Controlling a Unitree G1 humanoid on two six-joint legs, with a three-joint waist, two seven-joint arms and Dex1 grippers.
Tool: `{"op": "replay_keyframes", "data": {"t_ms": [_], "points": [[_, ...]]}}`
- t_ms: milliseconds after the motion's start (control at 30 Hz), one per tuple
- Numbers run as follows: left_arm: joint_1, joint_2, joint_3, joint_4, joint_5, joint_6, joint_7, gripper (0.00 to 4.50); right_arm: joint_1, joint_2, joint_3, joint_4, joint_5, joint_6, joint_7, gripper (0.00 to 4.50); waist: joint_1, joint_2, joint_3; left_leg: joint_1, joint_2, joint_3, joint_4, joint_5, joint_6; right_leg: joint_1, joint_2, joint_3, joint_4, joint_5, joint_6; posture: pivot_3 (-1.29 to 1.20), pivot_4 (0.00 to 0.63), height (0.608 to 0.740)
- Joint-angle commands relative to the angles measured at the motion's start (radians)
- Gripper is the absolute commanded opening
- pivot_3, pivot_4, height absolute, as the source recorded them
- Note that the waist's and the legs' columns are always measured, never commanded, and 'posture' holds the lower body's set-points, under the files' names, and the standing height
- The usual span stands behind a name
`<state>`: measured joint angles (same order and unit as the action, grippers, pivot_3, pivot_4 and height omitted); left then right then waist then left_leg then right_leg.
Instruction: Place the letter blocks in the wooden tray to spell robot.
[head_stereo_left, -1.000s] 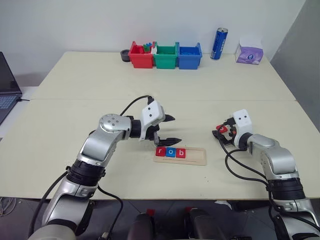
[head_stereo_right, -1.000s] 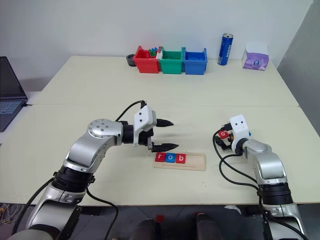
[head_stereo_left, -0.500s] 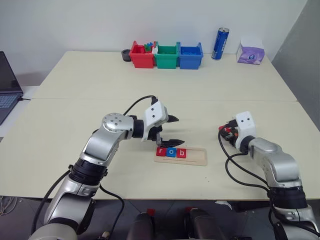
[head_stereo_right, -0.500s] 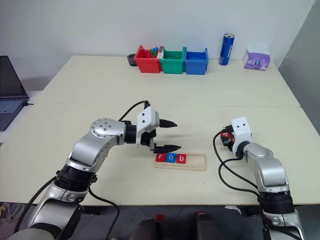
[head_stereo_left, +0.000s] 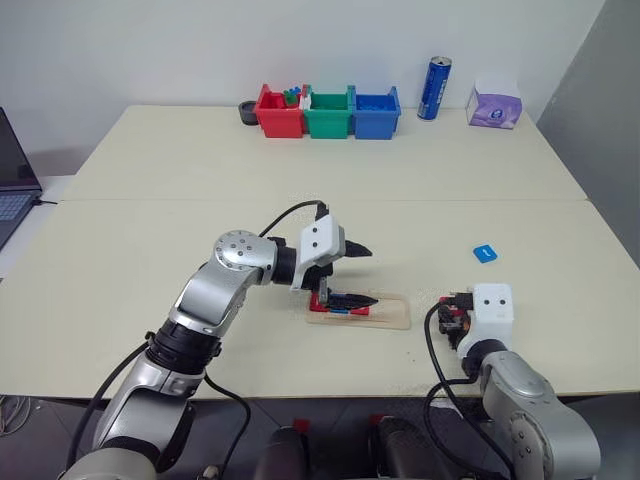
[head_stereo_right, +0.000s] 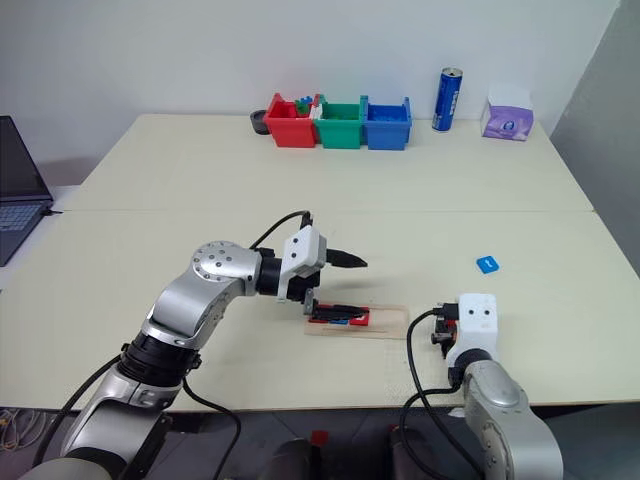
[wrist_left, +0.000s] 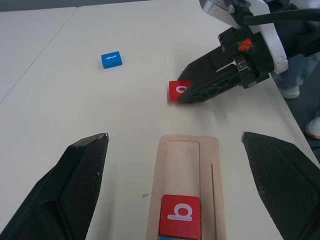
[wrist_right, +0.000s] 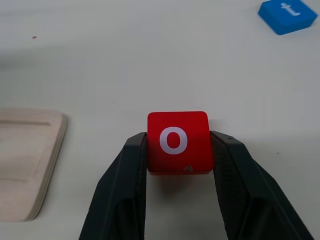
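Red "o" block sat pinched between the two black fingers of the right hand, letter face up, low over the bench. Empty end of the wooden tray lay just beside it, toward the robot's left, and the next move was to open the right hand: block stays on the bench, right of the tray. Tray's long axis ran left-right across the robot, groove lengthwise, with the filled tiles at its left end (the "b" read clearly from the left wrist; the others sat under the left fingers in the head views). Right arm was judged nearer the open end. Blue "t" block lay loose on the bench, farther out beyond the right hand, well apart from the tray. Left hand hovered over the tray's filled end, fingers spread wide, holding nothing.
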<state>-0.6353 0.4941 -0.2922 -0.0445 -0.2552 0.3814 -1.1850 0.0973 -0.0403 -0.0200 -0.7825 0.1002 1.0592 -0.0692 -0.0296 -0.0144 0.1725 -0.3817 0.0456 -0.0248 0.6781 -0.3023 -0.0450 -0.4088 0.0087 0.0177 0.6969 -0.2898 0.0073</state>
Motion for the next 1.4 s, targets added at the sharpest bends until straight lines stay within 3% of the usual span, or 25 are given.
{"op": "replay_keyframes", "data": {"t_ms": [33,233,500,533,767,900,1200,1400], "points": [[-0.025,-0.005,-0.004,-0.009,0.001,-0.027,-0.009,4.5,-0.008,0.045,-0.028,0.0,0.007,-0.026,-0.016,1.45,0.0,0.0,0.0,0.0,0.0,0.0,0.0,0.0,0.0,0.0,0.0,0.0,0.0,0.0,0.0,0.0,0.15,0.74],[-0.022,0.001,-0.001,-0.011,0.005,-0.029,-0.005,4.5,0.002,0.122,-0.068,0.058,0.011,-0.057,-0.029,1.45,0.0,0.0,0.0,0.0,0.0,0.0,0.0,0.0,0.0,0.0,0.0,0.0,-0.001,0.0,0.0,0.0,0.15,0.74],[-0.013,-0.002,0.006,-0.012,0.005,-0.034,0.011,4.5,0.006,0.144,-0.066,0.054,0.026,-0.087,-0.038,4.37,0.001,0.0,0.0,0.0,0.0,0.0,0.0,0.0,0.0,0.0,0.0,0.0,-0.001,0.0,0.0,0.0,0.15,0.74],[-0.013,-0.004,0.006,-0.01,0.006,-0.037,0.013,4.5,-0.003,0.146,-0.072,0.05,0.027,-0.092,-0.043,4.44,0.001,0.0,0.0,0.0,0.0,0.0,0.0,0.0,0.0,0.0,0.0,0.0,-0.001,0.0,0.0,0.0,0.15,0.74],[-0.013,-0.003,0.006,-0.007,0.004,-0.042,0.021,4.5,-0.064,0.165,-0.086,0.001,0.021,-0.119,-0.101,4.44,0.0,0.0,0.0,0.0,0.0,0.0,0.0,0.0,0.0,0.0,0.0,0.0,-0.001,0.0,0.0,0.0,0.15,0.74],[-0.013,-0.004,0.007,-0.004,0.006,-0.045,0.025,4.5,-0.115,0.122,-0.074,-0.013,0.014,-0.144,-0.098,4.44,0.0,0.0,0.0,0.0,0.0,0.0,-0.001,0.0,0.0,0.0,0.0,0.0,-0.001,0.0,0.0,0.0,0.15,0.74],[-0.016,-0.016,0.006,-0.005,0.008,-0.038,0.046,4.5,-0.23,-0.183,-0.155,0.019,0.156,-0.074,0.199,4.44,0.002,0.0,0.0,-0.001,0.0,-0.001,-0.001,0.0,0.0,0.0,0.0,-0.001,-0.002,0.003,-0.005,0.0,0.15,0.74],[-0.01,-0.034,-0.001,-0.031,-0.003,-0.022,0.056,4.5,-0.099,-0.497,-0.2,0.019,0.279,-0.099,0.515,4.44,0.003,0.0,0.0,-0.002,-0.001,0.0,-0.001,-0.001,0.001,0.0,0.0,-0.001,-0.005,0.003,-0.005,0.0,0.15,0.74]]}}
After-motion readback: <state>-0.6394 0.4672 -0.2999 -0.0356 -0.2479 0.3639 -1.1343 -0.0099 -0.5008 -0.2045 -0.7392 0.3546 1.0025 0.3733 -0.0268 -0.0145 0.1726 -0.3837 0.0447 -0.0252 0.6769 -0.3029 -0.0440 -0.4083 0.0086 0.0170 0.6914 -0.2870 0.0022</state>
